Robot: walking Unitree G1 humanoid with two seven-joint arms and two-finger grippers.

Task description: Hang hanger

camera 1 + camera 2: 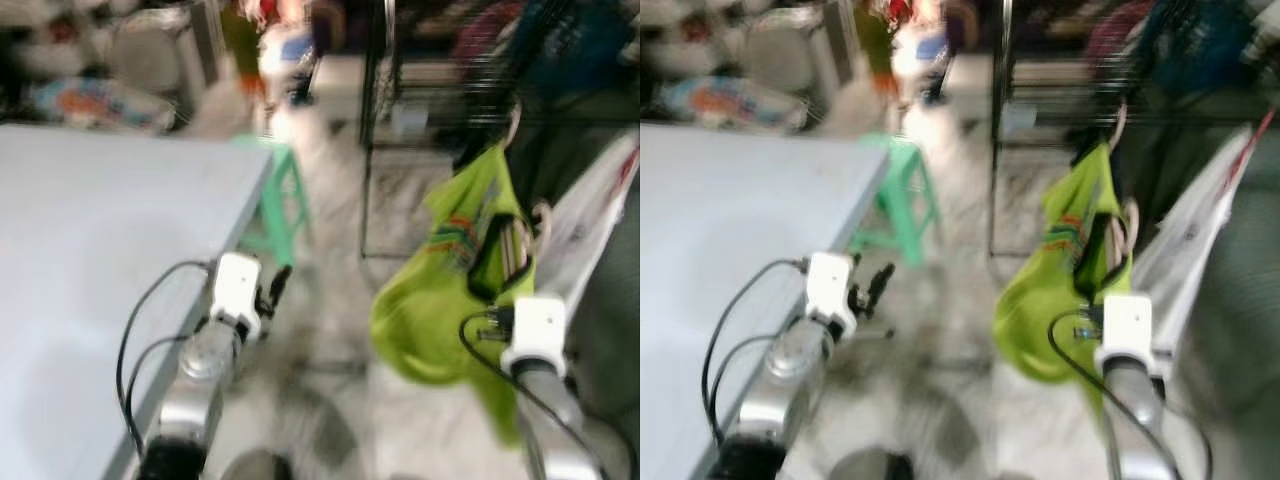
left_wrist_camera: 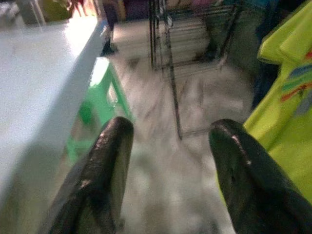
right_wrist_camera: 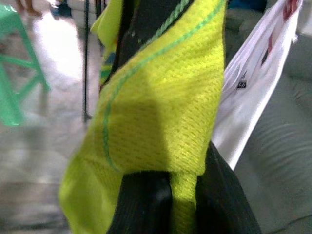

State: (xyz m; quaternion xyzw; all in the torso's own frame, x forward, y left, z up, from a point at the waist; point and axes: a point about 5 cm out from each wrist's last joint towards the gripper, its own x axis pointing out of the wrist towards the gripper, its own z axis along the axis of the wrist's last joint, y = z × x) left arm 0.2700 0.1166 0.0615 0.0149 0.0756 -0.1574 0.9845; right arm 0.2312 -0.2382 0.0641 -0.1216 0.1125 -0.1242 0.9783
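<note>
A lime-green shirt point(image 1: 440, 290) on a hanger hangs in front of my right arm, its pale hook point(image 1: 514, 122) pointing up toward a dark metal rack point(image 1: 440, 70). My right gripper point(image 3: 168, 195) is shut on the shirt's fabric point(image 3: 161, 112) and the hanger under it. My left gripper point(image 2: 170, 146) is open and holds nothing, raised beside the edge of the pale blue table point(image 1: 90, 260), over the floor.
A green stool point(image 1: 275, 205) stands at the table's far corner. A white garment point(image 1: 590, 220) hangs to the right of the green shirt, next to a grey surface. Clutter and bags lie at the back. The views are blurred.
</note>
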